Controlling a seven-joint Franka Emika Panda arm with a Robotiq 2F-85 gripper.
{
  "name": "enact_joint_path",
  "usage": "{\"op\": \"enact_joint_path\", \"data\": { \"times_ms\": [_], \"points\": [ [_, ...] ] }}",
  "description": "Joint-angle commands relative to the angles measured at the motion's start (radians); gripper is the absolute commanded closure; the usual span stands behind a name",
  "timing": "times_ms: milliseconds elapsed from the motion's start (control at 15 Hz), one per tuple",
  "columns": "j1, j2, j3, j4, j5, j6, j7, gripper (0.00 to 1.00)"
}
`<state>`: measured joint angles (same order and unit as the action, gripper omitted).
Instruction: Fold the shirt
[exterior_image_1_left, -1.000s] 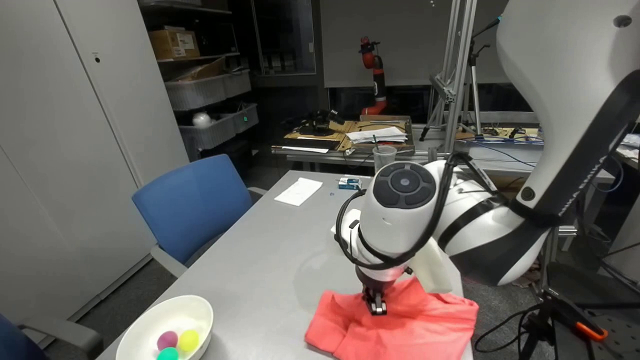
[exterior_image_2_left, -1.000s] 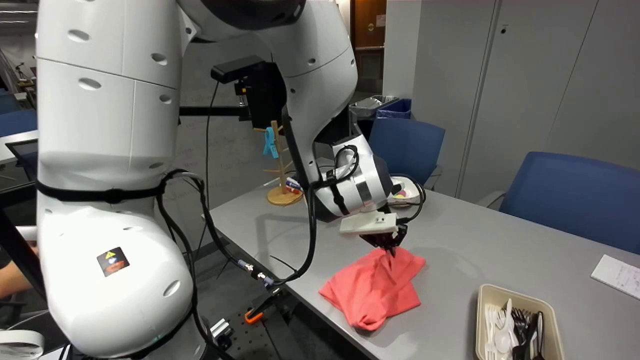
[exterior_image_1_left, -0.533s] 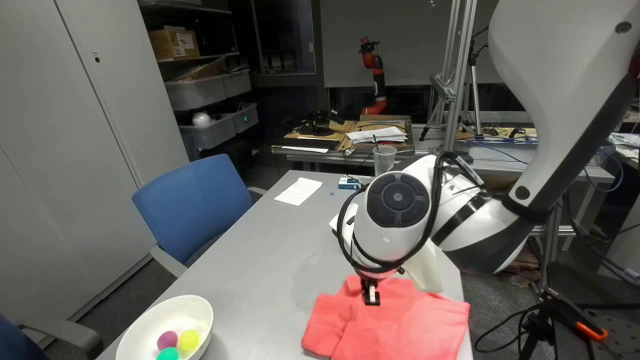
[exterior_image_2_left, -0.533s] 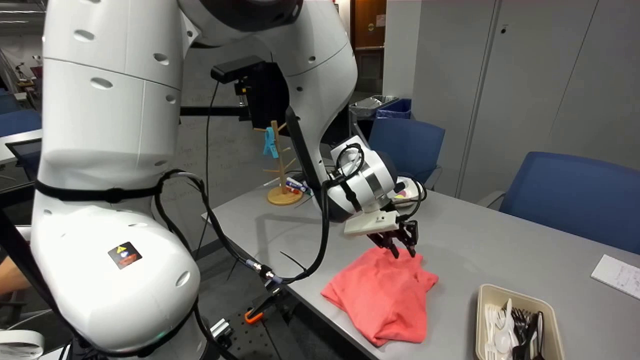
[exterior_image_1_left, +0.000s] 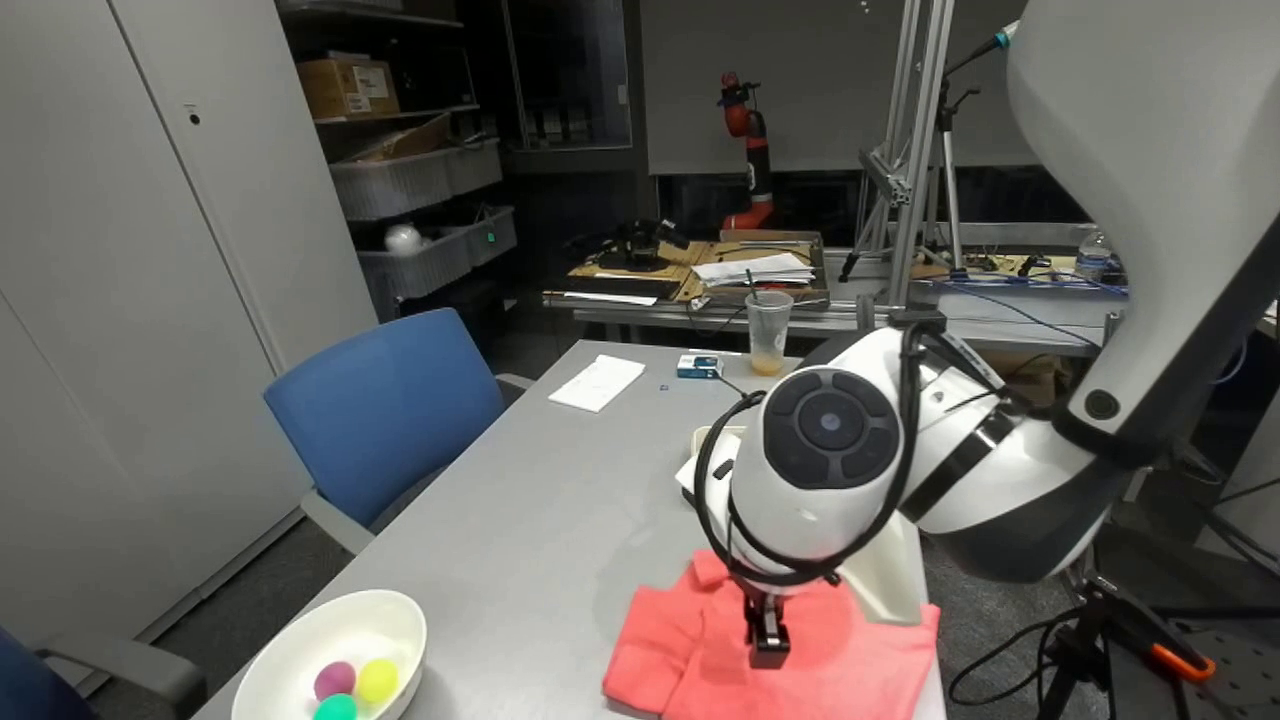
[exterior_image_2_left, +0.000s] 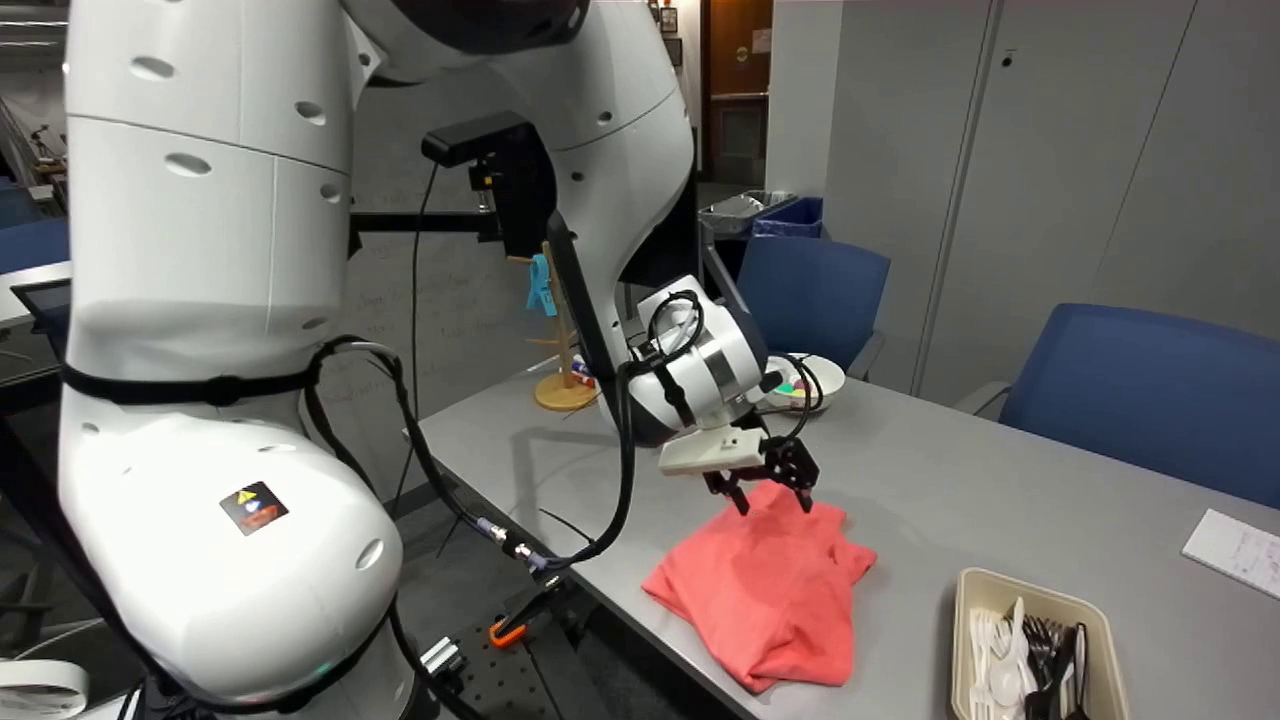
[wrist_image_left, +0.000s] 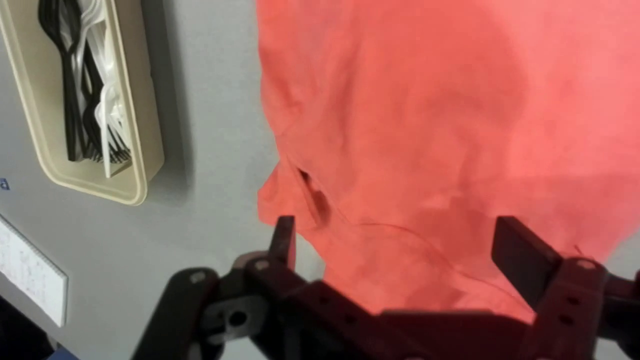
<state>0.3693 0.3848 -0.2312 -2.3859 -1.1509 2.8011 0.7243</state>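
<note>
The coral-red shirt (exterior_image_1_left: 850, 670) lies in a compact, roughly square heap on the grey table, seen in both exterior views. In an exterior view its cloth (exterior_image_2_left: 780, 610) looks fairly flat, with a narrow point at the far end under the gripper (exterior_image_2_left: 773, 503). Both fingers stand wide apart just above that end, holding nothing. Filling much of the wrist view, the shirt (wrist_image_left: 425, 100) shows a curved seam and a small dark gap between layers at its left edge. There my gripper (wrist_image_left: 395, 222) spans open over the cloth; whether the tips touch it I cannot tell.
A beige tray (wrist_image_left: 145, 115) of plastic cutlery stands beside the shirt. A white bowl (exterior_image_1_left: 330, 625) holds several coloured balls. Farther along lie a white paper pad (exterior_image_1_left: 597, 383), a small box (exterior_image_1_left: 698, 366) and a clear cup (exterior_image_1_left: 768, 335). A wooden stand (exterior_image_2_left: 567, 393) sits near the table's corner.
The gripper was pinching a raised ridge of the shirt; it has let go and opened wide. The cloth has settled flatter, and the arm has shifted slightly.
</note>
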Motion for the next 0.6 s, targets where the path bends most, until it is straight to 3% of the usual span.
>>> {"op": "enact_joint_path", "data": {
  "times_ms": [0, 467, 533],
  "points": [
    [-0.034, -0.151, 0.041, -0.170, 0.082, 0.054, -0.113, 0.00],
    [-0.056, -0.430, 0.026, -0.472, 0.140, 0.218, -0.160, 0.00],
    [-0.067, -0.308, 0.047, -0.361, 0.119, 0.264, -0.104, 0.00]
  ]
}}
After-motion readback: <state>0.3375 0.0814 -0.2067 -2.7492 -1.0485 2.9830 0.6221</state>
